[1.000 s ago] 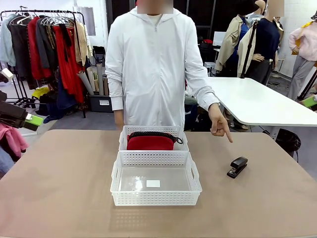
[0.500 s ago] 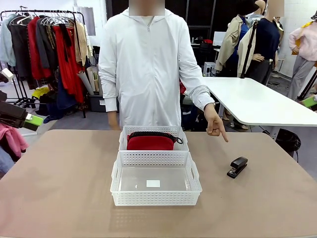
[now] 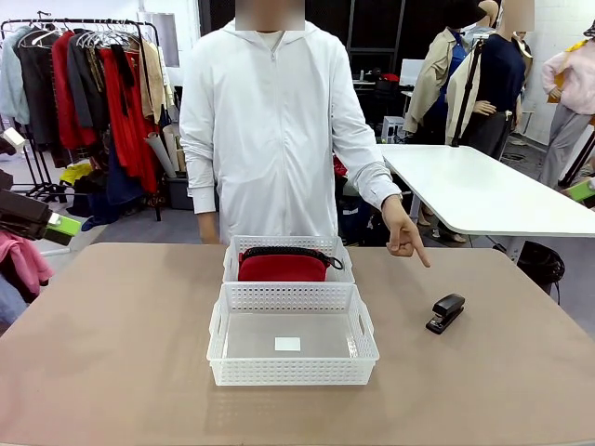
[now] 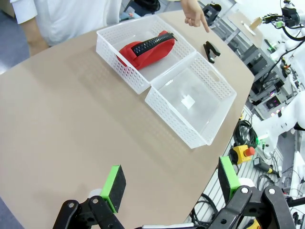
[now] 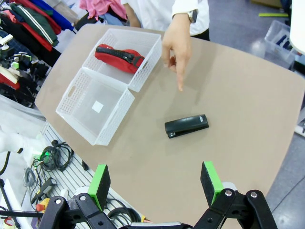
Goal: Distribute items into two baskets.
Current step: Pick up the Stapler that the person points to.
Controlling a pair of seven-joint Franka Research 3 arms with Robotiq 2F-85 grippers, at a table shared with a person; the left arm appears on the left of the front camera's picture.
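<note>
Ahead of my right pincer (image 5: 155,183), spread apart: stapler (image 5: 187,126) on surface (image 5: 238,81), probably rigid, slick, light; I'd pinch across mid-body.

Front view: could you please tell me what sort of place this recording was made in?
Probably a robotics lab sharing a garment workroom: a clothes rack of hanging garments stands behind the person, and an emergency-stop button and cables lie beside the table.
</note>
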